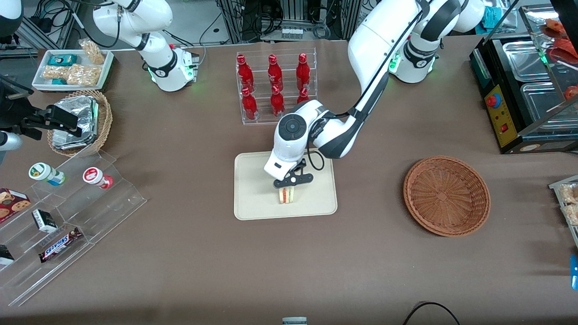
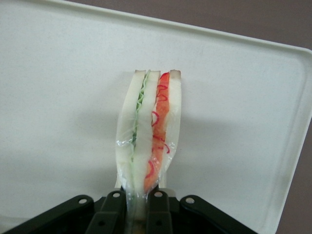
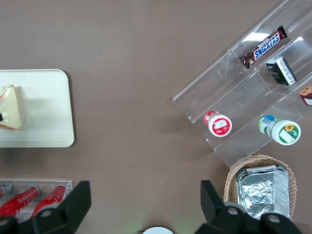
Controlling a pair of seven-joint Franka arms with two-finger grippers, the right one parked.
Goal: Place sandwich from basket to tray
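The sandwich [image 1: 286,195] is a wrapped wedge of pale bread with green and red-orange layers. It stands on edge over the middle of the cream tray [image 1: 253,198]. My gripper [image 1: 289,187] points straight down above it and is shut on its upper corner. In the left wrist view the black fingers [image 2: 113,209] pinch the wrap and bread of the sandwich [image 2: 148,131], with the tray [image 2: 243,122] right below. Whether the wedge touches the tray I cannot tell. The reddish-brown basket [image 1: 446,195] is empty, toward the working arm's end of the table. The right wrist view also shows the sandwich [image 3: 9,107] over the tray [image 3: 44,107].
A clear rack of red bottles [image 1: 273,88] stands just farther from the front camera than the tray. Toward the parked arm's end are a clear stepped shelf [image 1: 67,212] with snacks, a tan basket of foil packets [image 1: 79,122] and a white snack dish [image 1: 72,67].
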